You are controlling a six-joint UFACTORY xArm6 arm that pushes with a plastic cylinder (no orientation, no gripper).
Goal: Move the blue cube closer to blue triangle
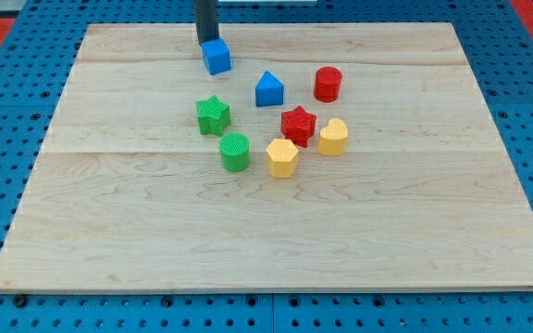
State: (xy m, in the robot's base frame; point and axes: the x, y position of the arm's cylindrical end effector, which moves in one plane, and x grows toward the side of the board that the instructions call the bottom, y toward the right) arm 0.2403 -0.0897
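Observation:
The blue cube (216, 56) lies near the view's top, left of centre, on the wooden board (155, 231). My tip (205, 43) stands right against the cube's upper-left side. The blue triangle (268, 90) lies to the cube's lower right, about one block's width apart from it.
A red cylinder (328, 83) sits right of the blue triangle. Below lie a green star (213, 115), a red star (298, 123), a green cylinder (234, 152), a yellow hexagon (282, 157) and a yellow block (333, 137). Blue perforated table surrounds the board.

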